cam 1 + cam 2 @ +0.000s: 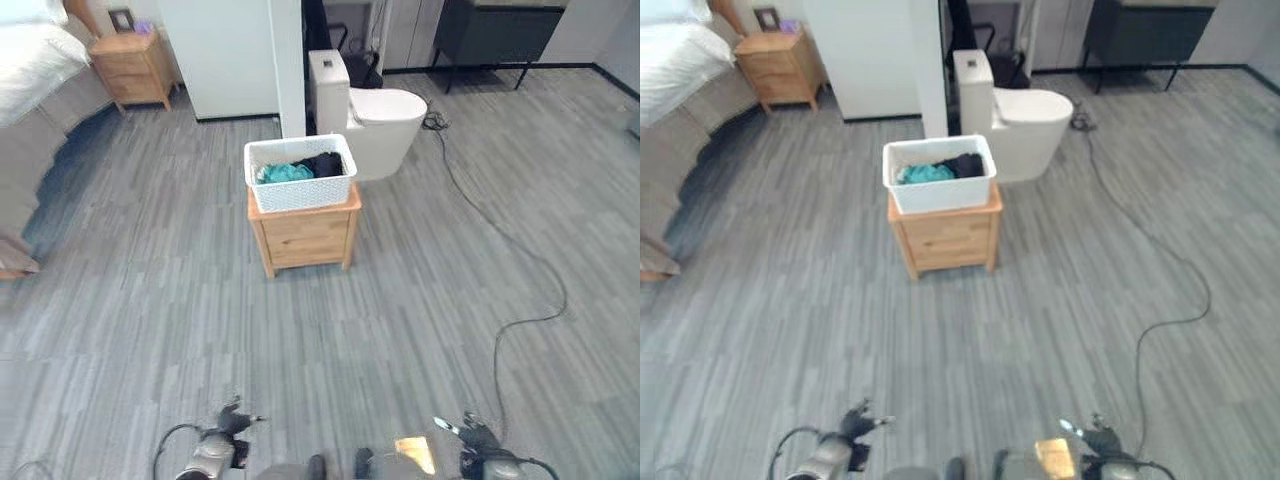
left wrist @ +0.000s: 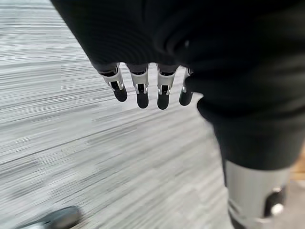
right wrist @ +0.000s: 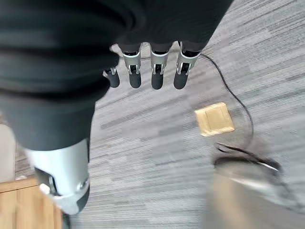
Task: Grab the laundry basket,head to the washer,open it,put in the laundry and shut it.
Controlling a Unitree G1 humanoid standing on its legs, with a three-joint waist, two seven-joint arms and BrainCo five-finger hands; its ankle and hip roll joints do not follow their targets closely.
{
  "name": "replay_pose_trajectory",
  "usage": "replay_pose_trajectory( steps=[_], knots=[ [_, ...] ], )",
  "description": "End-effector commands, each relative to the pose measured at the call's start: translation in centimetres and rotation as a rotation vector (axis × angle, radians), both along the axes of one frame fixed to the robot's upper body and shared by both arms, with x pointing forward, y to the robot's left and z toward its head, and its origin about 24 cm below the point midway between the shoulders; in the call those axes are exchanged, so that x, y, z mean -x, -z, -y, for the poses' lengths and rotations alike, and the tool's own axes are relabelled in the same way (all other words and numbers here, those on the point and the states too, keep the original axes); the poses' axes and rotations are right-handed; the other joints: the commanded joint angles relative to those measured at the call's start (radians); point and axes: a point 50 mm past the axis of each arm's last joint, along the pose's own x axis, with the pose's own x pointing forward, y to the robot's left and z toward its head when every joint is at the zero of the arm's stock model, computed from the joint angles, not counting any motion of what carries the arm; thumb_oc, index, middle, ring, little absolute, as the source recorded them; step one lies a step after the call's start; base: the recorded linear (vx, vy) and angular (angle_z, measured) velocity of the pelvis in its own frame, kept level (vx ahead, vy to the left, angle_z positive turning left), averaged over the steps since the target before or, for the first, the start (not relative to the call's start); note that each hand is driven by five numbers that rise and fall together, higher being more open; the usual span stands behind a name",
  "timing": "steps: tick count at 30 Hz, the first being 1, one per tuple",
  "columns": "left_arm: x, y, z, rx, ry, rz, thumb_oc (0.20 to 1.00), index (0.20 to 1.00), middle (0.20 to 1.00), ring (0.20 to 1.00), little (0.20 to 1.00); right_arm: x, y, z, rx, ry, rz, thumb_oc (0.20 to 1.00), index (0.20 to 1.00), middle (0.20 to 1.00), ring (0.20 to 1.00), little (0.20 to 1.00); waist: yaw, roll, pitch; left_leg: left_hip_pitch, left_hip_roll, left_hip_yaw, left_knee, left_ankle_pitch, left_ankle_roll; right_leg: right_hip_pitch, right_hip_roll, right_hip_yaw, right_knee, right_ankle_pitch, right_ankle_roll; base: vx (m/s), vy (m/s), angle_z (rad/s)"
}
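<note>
Ahead of you, well apart, the laundry basket point(image 1: 300, 172) sits untouched on a small wooden cabinet point(image 1: 305, 236). Your left hand point(image 2: 143, 81) and right hand point(image 3: 147, 67) hang relaxed and empty, so grabbing, walking, loading and shutting all remain

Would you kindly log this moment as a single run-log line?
phase: approach | laundry basket: on wooden cabinet, holds clothes, untouched | left hand: open, empty | right hand: open, empty | washer: unseen

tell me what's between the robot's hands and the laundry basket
Bare grey floor, seen in the left eye view, separates the left hand and right hand from the laundry basket.
</note>
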Motion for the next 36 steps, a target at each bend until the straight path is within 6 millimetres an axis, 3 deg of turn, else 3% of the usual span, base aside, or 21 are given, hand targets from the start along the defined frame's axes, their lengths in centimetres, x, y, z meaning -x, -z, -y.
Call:
replay_pose_trajectory(
  steps=[1, 3, 4, 6, 8, 11, 14, 15, 16, 17, 18, 20, 21, 22, 24, 27, 29, 31, 33, 35, 36],
  knots=[
    [0.0, -0.3, -1.7, -0.051, -0.027, 0.010, 1.000, 1.000, 1.000, 1.000, 1.000, -2.1, -1.3, 0.8, 0.042, -0.010, 0.100, 1.000, 1.000, 1.000, 1.000, 1.000, 0.004, 0.000, -0.032, 0.019, 0.043, -0.059, 0.021, -0.066, -0.077, 0.079, -0.012, 0.014, -0.369, 0.097, 0.031, 0.22, -0.013, -0.15],
    [-0.1, -0.4, -1.9, -0.054, -0.045, 0.015, 1.000, 1.000, 1.000, 1.000, 1.000, -2.1, -1.4, 1.0, 0.055, -0.021, 0.096, 1.000, 1.000, 1.000, 1.000, 1.000, -0.008, -0.009, -0.036, 0.051, 0.039, -0.066, 0.009, -0.084, -0.087, 0.076, -0.017, -0.005, -0.523, 0.117, 0.042, 0.30, -0.068, -0.08],
    [-0.4, -0.5, -1.7, -0.054, -0.040, 0.026, 1.000, 1.000, 1.000, 1.000, 1.000, -2.2, -1.5, 1.1, 0.059, -0.022, 0.102, 1.000, 1.000, 1.000, 1.000, 1.000, -0.024, -0.023, -0.036, 0.071, 0.027, -0.085, 0.018, -0.106, -0.102, 0.052, -0.016, 0.017, -0.649, 0.160, 0.063, 0.37, -0.098, 0.05],
    [-0.7, -0.6, -1.6, -0.050, -0.043, 0.040, 1.000, 1.000, 1.000, 1.000, 1.000, -2.2, -1.5, 1.0, 0.061, -0.022, 0.105, 1.000, 1.000, 1.000, 1.000, 1.000, -0.031, -0.026, -0.035, 0.099, 0.033, -0.092, 0.036, -0.131, -0.118, 0.051, -0.027, 0.005, -0.709, 0.191, 0.078, 0.28, -0.081, 0.24],
    [-0.7, -0.7, -1.3, -0.049, -0.039, 0.055, 1.000, 1.000, 1.000, 1.000, 1.000, -2.3, -1.7, 1.0, 0.069, -0.045, 0.114, 1.000, 1.000, 1.000, 1.000, 1.000, -0.037, -0.038, -0.044, 0.145, 0.043, -0.113, 0.058, -0.154, -0.137, 0.060, -0.019, 0.001, -0.698, 0.218, 0.066, 0.35, -0.167, 0.37],
    [-0.6, -0.5, -0.9, -0.043, -0.022, 0.046, 1.000, 1.000, 1.000, 1.000, 1.000, -2.2, -1.8, 1.3, 0.078, -0.032, 0.118, 1.000, 1.000, 1.000, 1.000, 1.000, -0.045, -0.029, -0.052, 0.158, 0.067, -0.138, 0.058, -0.130, -0.150, 0.050, 0.009, 0.016, -0.647, 0.200, 0.050, 0.22, -0.131, 0.51],
    [-0.1, -0.2, -1.1, -0.038, -0.049, 0.022, 1.000, 1.000, 1.000, 1.000, 1.000, -1.7, -1.8, 1.7, 0.090, -0.055, 0.105, 1.000, 1.000, 1.000, 1.000, 1.000, -0.058, -0.018, -0.075, 0.190, 0.125, -0.180, 0.033, -0.081, -0.184, 0.032, 0.038, -0.024, -0.552, 0.150, 0.022, 0.24, -0.193, 0.32],
    [-0.1, -0.2, -1.1, -0.038, -0.049, 0.021, 1.000, 1.000, 1.000, 1.000, 1.000, -1.7, -1.8, 1.7, 0.090, -0.056, 0.105, 1.000, 1.000, 1.000, 1.000, 1.000, -0.059, -0.017, -0.076, 0.190, 0.126, -0.182, 0.031, -0.080, -0.184, 0.032, 0.038, -0.025, -0.551, 0.149, 0.021, 0.20, -0.171, 0.24],
    [0.3, -0.1, -1.2, -0.042, -0.049, 0.012, 1.000, 1.000, 1.000, 1.000, 1.000, -1.5, -1.9, 2.0, 0.105, -0.071, 0.102, 1.000, 1.000, 1.000, 1.000, 1.000, -0.065, -0.011, -0.087, 0.193, 0.159, -0.191, 0.030, -0.036, -0.209, 0.033, 0.052, -0.040, -0.542, 0.127, 0.010, 0.12, -0.110, 0.20],
    [0.3, -0.1, -1.2, -0.041, -0.049, 0.012, 1.000, 1.000, 1.000, 1.000, 1.000, -1.5, -1.9, 2.0, 0.105, -0.071, 0.102, 1.000, 1.000, 1.000, 1.000, 1.000, -0.065, -0.011, -0.088, 0.193, 0.160, -0.192, 0.030, -0.036, -0.209, 0.033, 0.052, -0.041, -0.542, 0.127, 0.010, 0.28, -0.244, 0.20],
    [0.5, -0.1, -1.6, -0.040, -0.077, 0.012, 1.000, 1.000, 1.000, 1.000, 1.000, -1.5, -2.0, 2.2, 0.117, -0.101, 0.103, 1.000, 1.000, 1.000, 1.000, 1.000, -0.065, -0.008, -0.094, 0.154, 0.185, -0.194, 0.112, 0.080, -0.250, 0.059, 0.074, -0.047, -0.561, 0.114, -0.009, 0.19, -0.173, 0.09],
    [0.0, -0.3, -1.7, -0.033, -0.088, 0.032, 1.000, 1.000, 1.000, 1.000, 1.000, -1.5, -2.3, 2.9, 0.146, -0.108, 0.104, 1.000, 1.000, 1.000, 1.000, 1.000, -0.053, -0.024, -0.074, 0.043, 0.182, -0.199, 0.286, 0.201, -0.274, 0.108, 0.077, -0.039, -0.599, 0.105, -0.030, 0.15, -0.168, 0.07],
    [0.0, -0.3, -1.7, -0.033, -0.088, 0.032, 1.000, 1.000, 1.000, 1.000, 1.000, -1.5, -2.3, 2.9, 0.146, -0.108, 0.104, 1.000, 1.000, 1.000, 1.000, 1.000, -0.054, -0.023, -0.074, 0.040, 0.182, -0.201, 0.290, 0.199, -0.274, 0.107, 0.077, -0.040, -0.599, 0.105, -0.030, 0.05, -0.191, 0.00],
    [-1.0, -0.9, -1.9, -0.032, -0.095, 0.068, 1.000, 1.000, 1.000, 1.000, 1.000, -2.3, -3.1, 3.5, 0.178, -0.127, 0.135, 1.000, 1.000, 1.000, 1.000, 1.000, -0.029, -0.054, -0.025, -0.088, 0.142, -0.202, 0.472, 0.247, -0.265, 0.145, 0.062, -0.022, -0.623, 0.107, -0.051, 0.01, -0.124, -0.07],
    [-1.3, -1.1, -2.0, -0.037, -0.096, 0.080, 1.000, 1.000, 1.000, 1.000, 1.000, -2.6, -3.3, 3.7, 0.189, -0.133, 0.138, 1.000, 1.000, 1.000, 1.000, 1.000, -0.024, -0.062, -0.013, -0.118, 0.132, -0.185, 0.512, 0.233, -0.251, 0.155, 0.062, -0.017, -0.629, 0.104, -0.057, 0.07, -0.137, -0.08],
    [-2.2, -1.6, -1.9, -0.034, -0.095, 0.107, 1.000, 1.000, 1.000, 1.000, 1.000, -3.0, -3.6, 4.4, 0.225, -0.141, 0.133, 1.000, 1.000, 1.000, 1.000, 1.000, -0.004, -0.068, -0.005, -0.208, 0.111, -0.136, 0.410, 0.151, -0.225, 0.196, 0.052, -0.014, -0.668, 0.092, -0.052, 0.16, -0.072, -0.04],
    [-2.1, -1.6, -2.0, -0.044, -0.088, 0.113, 1.000, 1.000, 1.000, 1.000, 1.000, -3.0, -3.7, 4.5, 0.232, -0.130, 0.144, 1.000, 1.000, 1.000, 1.000, 1.000, 0.006, -0.065, -0.007, -0.255, 0.128, -0.080, 0.221, 0.089, -0.211, 0.228, 0.052, -0.013, -0.689, 0.071, -0.039, 0.24, 0.042, 0.19],
    [-2.0, -1.6, -2.2, -0.052, -0.086, 0.115, 1.000, 1.000, 1.000, 1.000, 1.000, -3.2, -3.9, 4.4, 0.238, -0.137, 0.161, 1.000, 1.000, 1.000, 1.000, 1.000, 0.027, -0.038, -0.014, -0.284, 0.159, -0.088, -0.004, 0.160, -0.218, 0.265, 0.079, -0.006, -0.701, 0.047, -0.030, 0.29, 0.132, 0.03],
    [-1.4, -1.3, -2.3, -0.049, -0.080, 0.094, 1.000, 1.000, 1.000, 1.000, 1.000, -2.8, -3.7, 4.6, 0.253, -0.145, 0.143, 1.000, 1.000, 1.000, 1.000, 1.000, 0.050, -0.022, -0.032, -0.280, 0.187, -0.103, -0.138, 0.223, -0.230, 0.352, 0.072, 0.014, -0.722, 0.004, -0.013, 0.48, 0.268, -0.43],
    [-0.5, -0.9, -2.5, -0.054, -0.075, 0.065, 1.000, 1.000, 1.000, 1.000, 1.000, -2.6, -3.4, 4.3, 0.258, -0.167, 0.120, 1.000, 1.000, 1.000, 1.000, 1.000, 0.056, -0.013, -0.056, -0.245, 0.190, -0.107, -0.132, 0.233, -0.222, 0.372, 0.058, 0.026, -0.715, -0.011, -0.005, 0.42, 0.298, -0.77],
    [-0.1, -0.8, -2.7, -0.062, -0.062, 0.049, 1.000, 1.000, 1.000, 1.000, 1.000, -2.3, -3.1, 4.1, 0.248, -0.159, 0.103, 1.000, 1.000, 1.000, 1.000, 1.000, 0.059, -0.021, -0.072, -0.235, 0.166, -0.102, -0.091, 0.204, -0.207, 0.387, 0.026, 0.054, -0.704, -0.008, 0.014, 0.28, 0.273, -0.50]
  ],
)
